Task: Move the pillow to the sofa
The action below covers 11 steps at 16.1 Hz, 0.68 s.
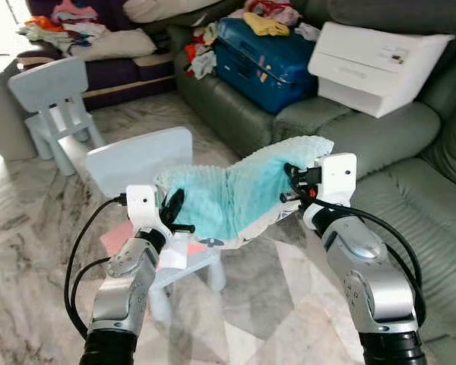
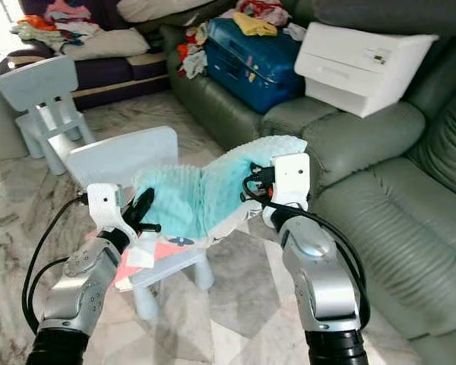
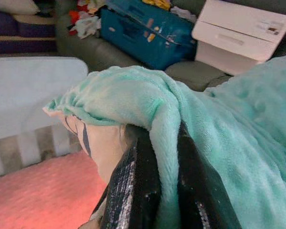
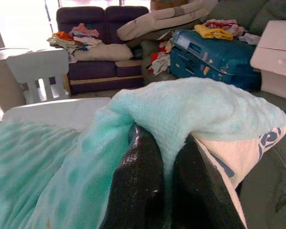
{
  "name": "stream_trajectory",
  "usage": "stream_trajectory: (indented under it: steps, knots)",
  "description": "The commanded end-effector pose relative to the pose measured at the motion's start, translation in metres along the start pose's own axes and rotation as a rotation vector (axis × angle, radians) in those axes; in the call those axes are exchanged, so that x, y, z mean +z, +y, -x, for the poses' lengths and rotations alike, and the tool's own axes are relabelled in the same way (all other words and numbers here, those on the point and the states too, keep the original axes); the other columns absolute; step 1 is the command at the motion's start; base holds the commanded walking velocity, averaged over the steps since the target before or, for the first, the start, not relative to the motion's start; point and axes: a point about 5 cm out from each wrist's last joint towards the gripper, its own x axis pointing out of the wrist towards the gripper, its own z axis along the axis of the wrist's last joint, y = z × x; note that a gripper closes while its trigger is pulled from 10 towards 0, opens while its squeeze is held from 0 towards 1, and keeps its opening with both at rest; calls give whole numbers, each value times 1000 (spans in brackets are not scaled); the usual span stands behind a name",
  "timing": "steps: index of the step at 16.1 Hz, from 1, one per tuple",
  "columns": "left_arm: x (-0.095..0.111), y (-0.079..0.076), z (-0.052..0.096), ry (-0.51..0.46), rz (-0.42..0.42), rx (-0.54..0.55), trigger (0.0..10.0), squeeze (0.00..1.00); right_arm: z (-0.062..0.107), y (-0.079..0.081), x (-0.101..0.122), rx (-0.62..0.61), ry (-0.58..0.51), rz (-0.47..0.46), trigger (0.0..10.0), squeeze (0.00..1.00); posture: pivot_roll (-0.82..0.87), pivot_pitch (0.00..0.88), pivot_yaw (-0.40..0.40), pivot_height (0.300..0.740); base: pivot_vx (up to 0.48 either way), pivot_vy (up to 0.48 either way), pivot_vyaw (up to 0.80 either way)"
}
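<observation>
The pillow (image 1: 235,194) at mid-frame is a soft teal plush with a nubby, matt pile; in the wrist views its underside shows smooth cream cloth with dark print. The left hand (image 3: 155,191) and right hand (image 4: 157,191) have glossy black plastic fingers, scuffed and speckled, pinched on the fleece. The arms are brushed silver metal with white plastic housings. The small chair (image 1: 140,160) beneath is smooth pale plastic. At right, the sofa (image 1: 410,205) looks like grey-green leather with a dull sheen. The floor (image 1: 30,228) is polished, veined marble. The blue suitcase (image 1: 266,65) at upper centre has a hard, glossy shell.
</observation>
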Motion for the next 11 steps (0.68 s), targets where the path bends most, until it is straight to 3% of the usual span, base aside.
stream_trajectory:
  steps: [1, 11]
  knots:
    - [8, -6, -4, -24, -8, -34, 10000, 0, 0, -1, 2, -7, -14, 2, 10000, 0, -187, 0, 12, 740, 0, 0, -531]
    - [4, -10, -3, -8, 0, -53, 10000, 0, 4, -2, 2, -14, -12, 8, 10000, 0, -198, 0, 15, 740, 224, 0, -587]
